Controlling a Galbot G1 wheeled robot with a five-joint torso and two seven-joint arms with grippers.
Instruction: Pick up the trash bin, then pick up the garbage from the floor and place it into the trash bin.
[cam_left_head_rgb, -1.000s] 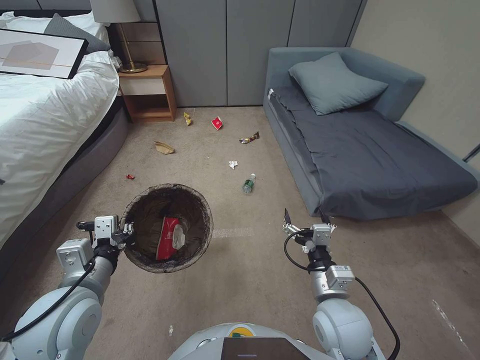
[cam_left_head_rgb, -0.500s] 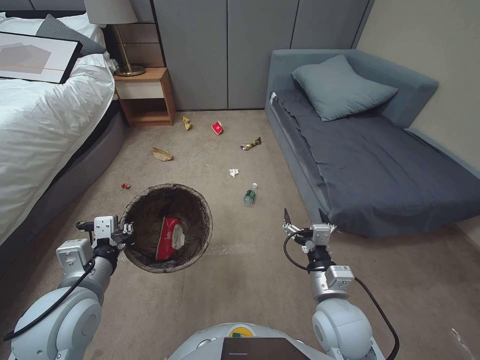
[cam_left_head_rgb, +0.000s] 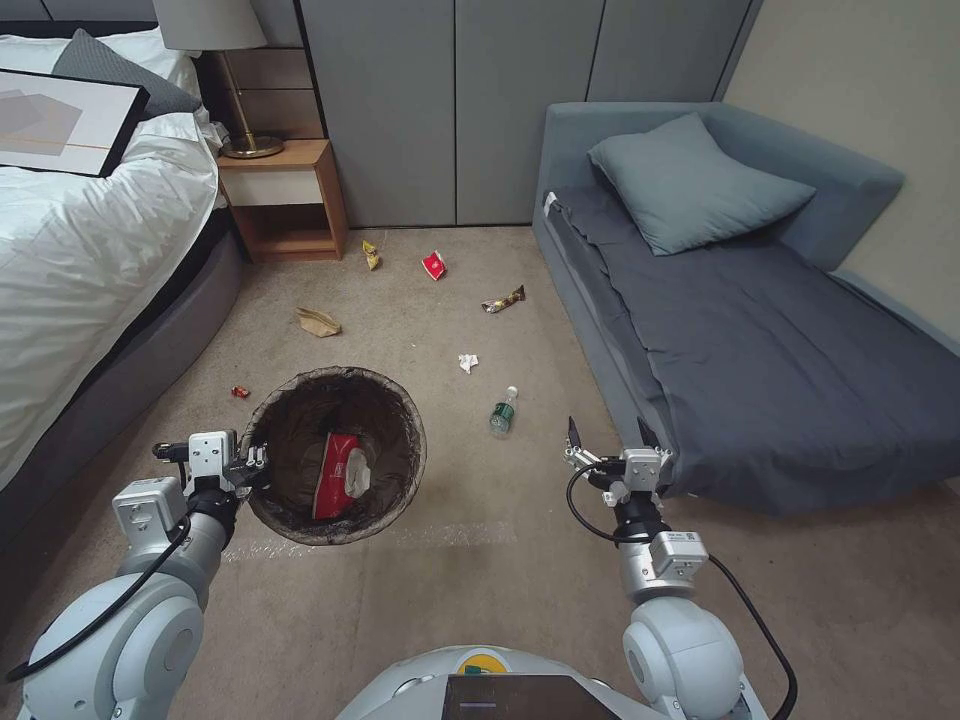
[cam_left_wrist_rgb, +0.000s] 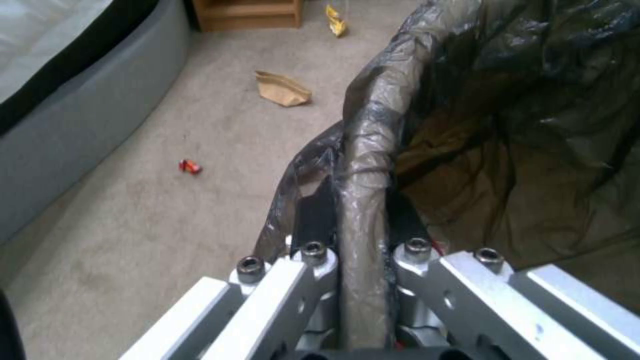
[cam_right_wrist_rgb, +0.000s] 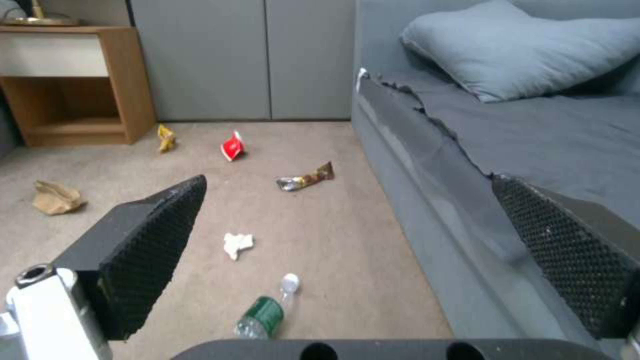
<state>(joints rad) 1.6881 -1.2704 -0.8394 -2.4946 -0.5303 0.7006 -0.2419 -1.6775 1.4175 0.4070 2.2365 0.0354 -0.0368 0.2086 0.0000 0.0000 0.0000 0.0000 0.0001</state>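
Bin (cam_left_head_rgb: 335, 455) hangs off the floor, left gripper (cam_left_head_rgb: 248, 468) pinched on its bag-lined rim w/ red wrapper (cam_left_head_rgb: 335, 478) inside. Risk: it's a one-edge hold on slick plastic, so a jolt could tip or drop it. Right gripper (cam_left_head_rgb: 605, 438) is spread wide and empty — bottle (cam_left_head_rgb: 502, 411) (round, probably rolls) lies near, tissue (cam_left_head_rgb: 467, 361) beyond.

Left arm bent forward at the robot's left side, wrist level, left gripper (cam_left_head_rgb: 255, 465) clamped on the rim of the trash bin (cam_left_head_rgb: 262, 418); one finger (cam_left_wrist_rgb: 313, 212) sits outside the rim, the other inside. Right arm raised forward on the right, wrist pointing ahead, right gripper (cam_left_head_rgb: 607, 437) empty, its two dark pads (cam_right_wrist_rgb: 150, 247) spread wide apart, held above the floor.
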